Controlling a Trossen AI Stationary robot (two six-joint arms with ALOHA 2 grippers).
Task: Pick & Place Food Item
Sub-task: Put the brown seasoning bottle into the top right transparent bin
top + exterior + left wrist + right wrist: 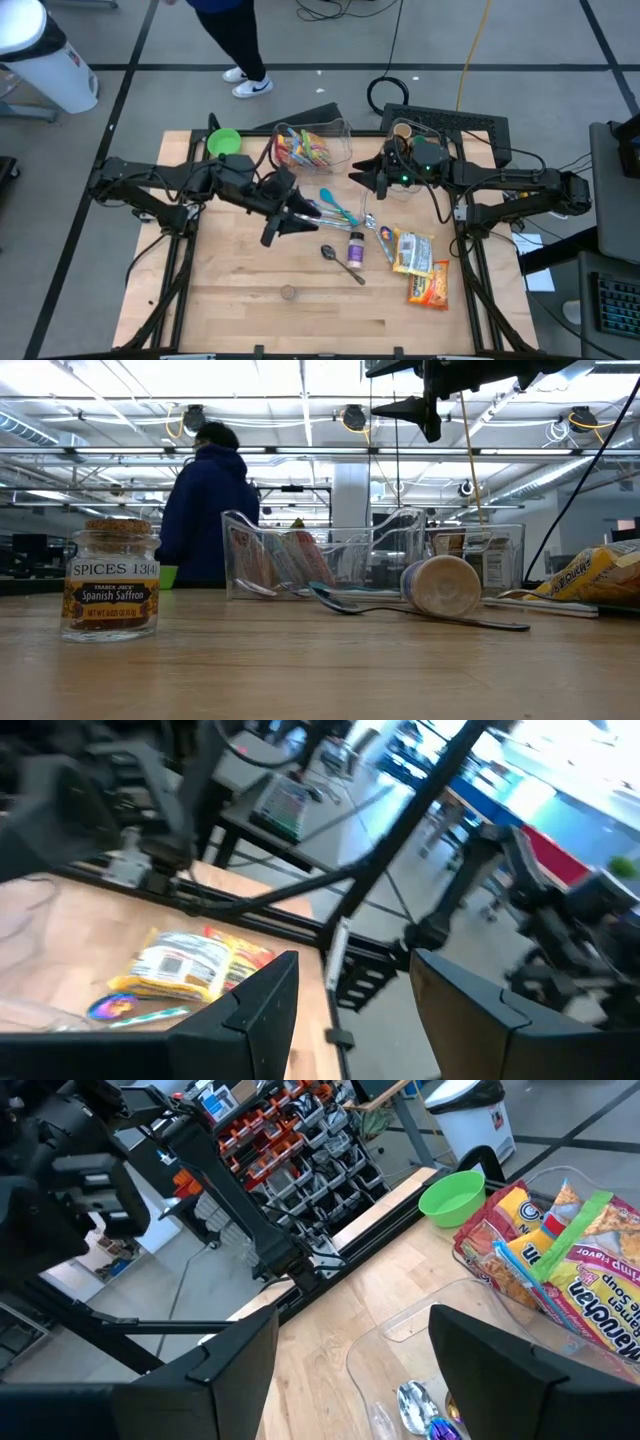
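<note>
While both arms hang above the table's middle, the food packets (420, 268) lie flat at the lower right of the high view, well apart from either set of fingers. Left gripper (283, 226) sits left of centre, its fingers (262, 1010) spread with nothing between them. Right gripper (372, 177) sits beside the clear bin (312, 146) at upper centre, fingers (240, 1360) likewise parted and empty

Pale wood table (250, 300), matt, visibly grained. Clear glossy plastic bin (330, 555). Shiny metal spoon (341, 263). Glass spice jar (109, 593) with paper label. Glossy foil food packets (428, 285). Smooth green plastic bowl (452, 1196).
</note>
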